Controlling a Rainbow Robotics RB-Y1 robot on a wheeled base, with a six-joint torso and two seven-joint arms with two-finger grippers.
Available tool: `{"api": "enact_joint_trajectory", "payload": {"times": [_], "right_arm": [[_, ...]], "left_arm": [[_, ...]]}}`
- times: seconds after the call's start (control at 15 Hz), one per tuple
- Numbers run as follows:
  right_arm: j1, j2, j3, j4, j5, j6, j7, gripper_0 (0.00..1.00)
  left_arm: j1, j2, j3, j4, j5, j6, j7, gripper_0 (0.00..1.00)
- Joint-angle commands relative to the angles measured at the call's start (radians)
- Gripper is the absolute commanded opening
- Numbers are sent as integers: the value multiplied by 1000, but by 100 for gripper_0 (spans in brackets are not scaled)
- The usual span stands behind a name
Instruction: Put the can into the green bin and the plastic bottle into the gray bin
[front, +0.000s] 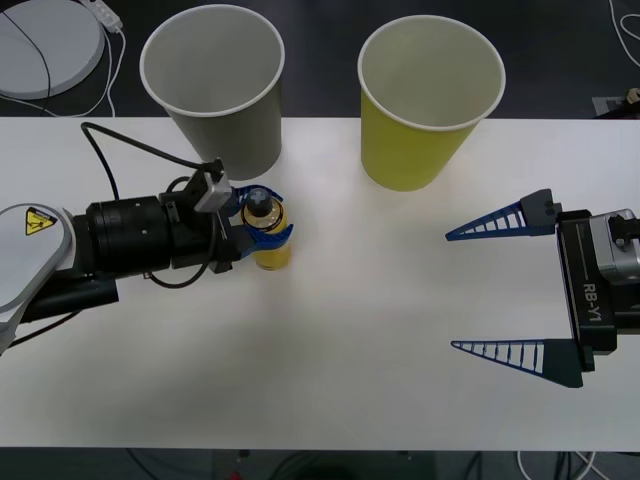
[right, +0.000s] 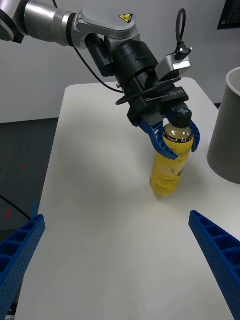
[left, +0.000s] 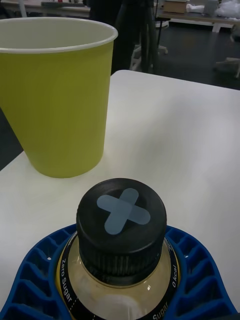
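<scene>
The plastic bottle (front: 270, 245), yellow with a dark cap (left: 122, 220), stands slightly tilted on the white table just in front of the gray bin (front: 212, 85). My left gripper (front: 272, 218) is shut on its neck, and its blue fingers (left: 35, 270) wrap round just under the cap. In the right wrist view the bottle (right: 167, 172) has its base at or just over the table; I cannot tell which. The green bin (front: 430, 100) stands upright to the right of the gray one. My right gripper (front: 450, 291) hangs open at the table's right side, holding nothing. The can is out of view.
Both bins sit along the far edge of the table (front: 380, 330), a hand's width apart. A cable (front: 120, 160) loops off the left wrist. A round white disc (front: 45, 50) lies on the dark floor beyond the far left corner.
</scene>
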Motion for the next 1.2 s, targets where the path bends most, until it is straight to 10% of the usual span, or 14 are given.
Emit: {"api": "enact_joint_trajectory", "payload": {"times": [0.07, 1.2], "right_arm": [[0, 0, 0, 0, 0, 0, 0, 100], [0, 0, 0, 0, 0, 0, 0, 100]], "left_arm": [[0, 39, 0, -29, 17, 0, 31, 0], [2, 346, 2, -234, 54, 90, 335, 0]]}}
